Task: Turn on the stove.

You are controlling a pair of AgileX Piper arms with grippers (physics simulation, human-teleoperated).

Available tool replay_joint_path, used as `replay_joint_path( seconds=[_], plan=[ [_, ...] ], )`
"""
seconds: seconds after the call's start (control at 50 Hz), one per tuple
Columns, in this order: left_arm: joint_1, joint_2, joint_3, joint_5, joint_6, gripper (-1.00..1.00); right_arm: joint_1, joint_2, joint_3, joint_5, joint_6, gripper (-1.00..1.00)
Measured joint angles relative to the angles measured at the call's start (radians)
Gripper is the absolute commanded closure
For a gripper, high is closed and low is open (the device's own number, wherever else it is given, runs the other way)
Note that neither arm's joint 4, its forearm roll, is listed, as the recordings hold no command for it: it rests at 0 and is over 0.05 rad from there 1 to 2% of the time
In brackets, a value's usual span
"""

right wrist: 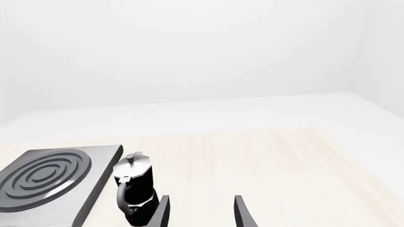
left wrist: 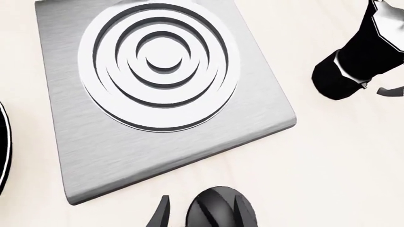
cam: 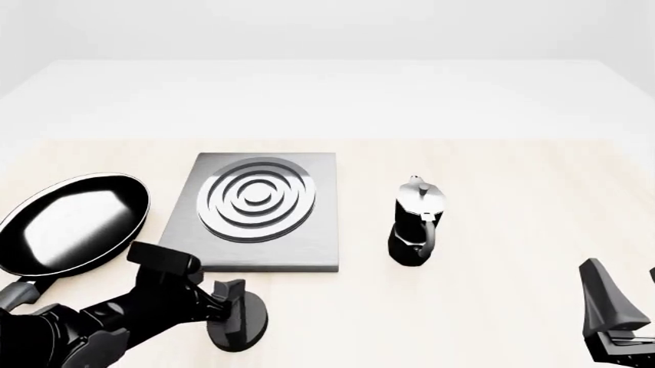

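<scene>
Just in front of the stove [cam: 261,215], at the near edge of the table [cam: 492,184], the left gripper [cam: 238,310] is sitting down over the small black knob [left wrist: 221,208]. In the left wrist view the round, ridged knob is lying between the two dark fingers [left wrist: 162,213], with one finger showing clear to one side of it and the other crossing its face; whether the pads are actually pressing on it, I cannot tell, since the tips are running out of the picture. From the front view the knob itself is mostly in view, only its upper part hiding under the gripper's fingertips, just off the stove's near edge.

The stove is lying flat on the pale wooden table, a brushed-grey square slab with raised silver rings [left wrist: 158,66] in its middle. A glossy black frying pan [cam: 72,222] is resting just beside the stove on the left arm's side, close to its edge. On the stove's other side a black-and-silver moka pot [cam: 418,222] is standing upright, near but apart from the slab.

Well away from the stove, past the moka pot, the right gripper [right wrist: 200,213] is hanging above the table with its fingers spread apart and nothing between them.
</scene>
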Motion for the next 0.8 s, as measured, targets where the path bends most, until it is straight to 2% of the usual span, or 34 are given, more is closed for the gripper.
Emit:
replay_joint_path(
  seconds=[0.22, 0.58, 0.8],
  plan=[
    [0.068, -0.035, -0.002, 0.03, 0.064, -1.0, 0.001, 0.001, 0.0, 0.002, 0.0, -1.0],
    [0.106, -0.08, 0.0, 0.056, 0.097, -1.0, 0.002, 0.003, 0.0, 0.003, 0.0, -1.0],
    [0.13, -0.214, 0.009, 0.12, 0.126, -1.0, 0.003, 0.001, 0.0, 0.002, -0.002, -1.0]
  ],
)
